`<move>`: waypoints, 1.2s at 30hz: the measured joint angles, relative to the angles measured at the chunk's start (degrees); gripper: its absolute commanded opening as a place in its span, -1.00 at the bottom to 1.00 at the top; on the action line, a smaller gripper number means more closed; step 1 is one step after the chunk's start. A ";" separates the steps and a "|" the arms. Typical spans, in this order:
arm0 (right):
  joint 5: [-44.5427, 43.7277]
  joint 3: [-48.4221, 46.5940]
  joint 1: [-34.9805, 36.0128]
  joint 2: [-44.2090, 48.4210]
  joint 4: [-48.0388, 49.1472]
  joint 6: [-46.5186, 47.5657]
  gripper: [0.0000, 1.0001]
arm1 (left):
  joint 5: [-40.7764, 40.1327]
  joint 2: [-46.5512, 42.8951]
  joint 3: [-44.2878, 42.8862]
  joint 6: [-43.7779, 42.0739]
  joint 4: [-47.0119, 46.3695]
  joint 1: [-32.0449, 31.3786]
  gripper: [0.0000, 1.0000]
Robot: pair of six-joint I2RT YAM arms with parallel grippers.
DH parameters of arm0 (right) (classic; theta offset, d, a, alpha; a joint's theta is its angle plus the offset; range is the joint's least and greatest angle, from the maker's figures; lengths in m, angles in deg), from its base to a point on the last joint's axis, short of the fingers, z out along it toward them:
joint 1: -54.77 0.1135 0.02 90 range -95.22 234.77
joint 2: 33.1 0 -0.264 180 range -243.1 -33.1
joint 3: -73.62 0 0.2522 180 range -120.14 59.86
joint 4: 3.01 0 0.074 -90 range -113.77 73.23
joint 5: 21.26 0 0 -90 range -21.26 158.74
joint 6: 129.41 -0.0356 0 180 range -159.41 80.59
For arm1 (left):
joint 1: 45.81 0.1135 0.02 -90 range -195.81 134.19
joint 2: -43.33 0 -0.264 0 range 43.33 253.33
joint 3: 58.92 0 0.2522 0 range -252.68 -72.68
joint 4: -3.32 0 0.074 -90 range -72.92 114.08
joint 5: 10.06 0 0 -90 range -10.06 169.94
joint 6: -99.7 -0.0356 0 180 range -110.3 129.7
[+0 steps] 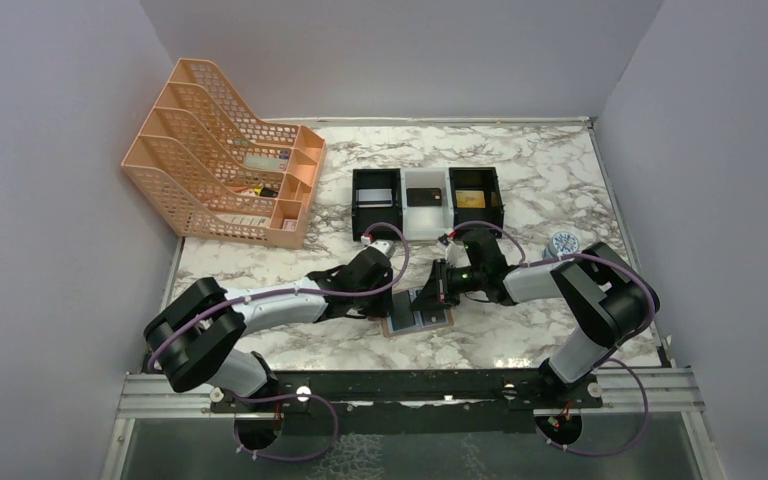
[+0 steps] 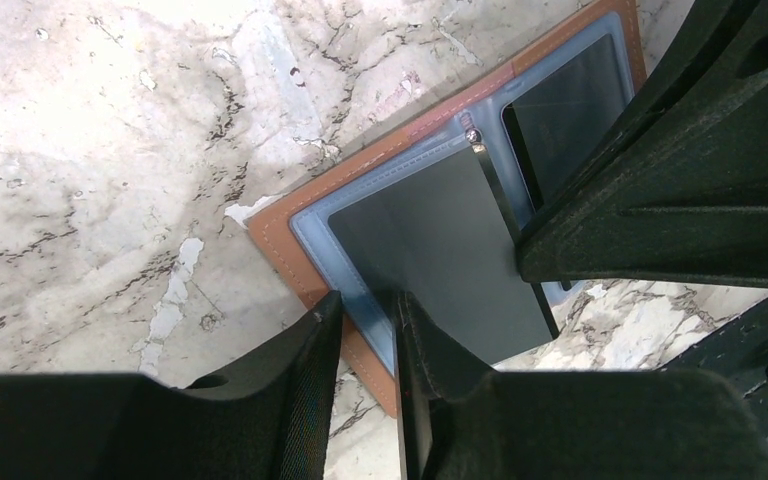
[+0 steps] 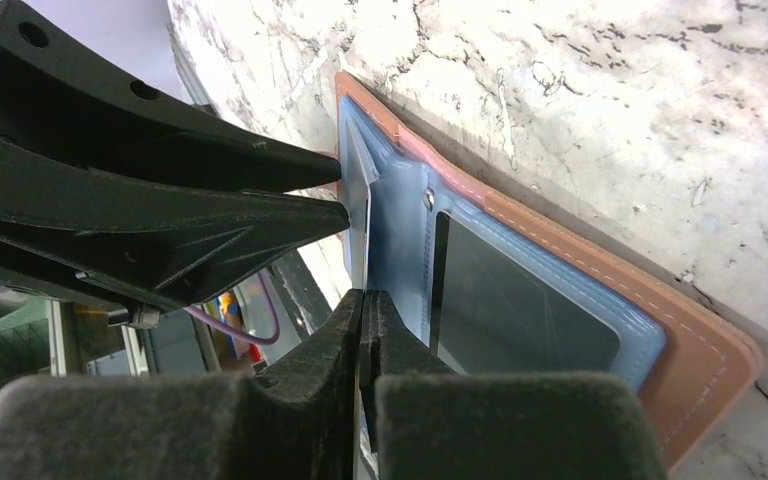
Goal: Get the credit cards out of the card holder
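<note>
The card holder [image 1: 418, 318] lies open on the table [image 1: 520, 170] between my arms; my left tool [image 2: 368, 305] is opening at its tan edge, my right tool [image 3: 363, 300] is clamped on the edge of a dark grey card [image 2: 430, 240]

Robot lab cell; plain grey panels [image 1: 50, 150] boxing in a marble-print table [image 1: 540, 160]; left arm [image 1: 270, 305] and right arm [image 1: 600, 290] bolted to a metal rail [image 1: 160, 400]; purple cables [image 1: 403, 258] loose.

Marble table [image 1: 540, 160]: orange file rack [image 1: 225, 150] far-left, three box trays [image 1: 427, 200] centre, open card holder [image 1: 428, 320] near.
</note>
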 measured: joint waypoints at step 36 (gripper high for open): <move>-4.48 0.11 0.00 6.64 -2.82 2.58 -0.48 | 0.15 0.13 -2.84 0.42 4.04 -0.28 -0.18</move>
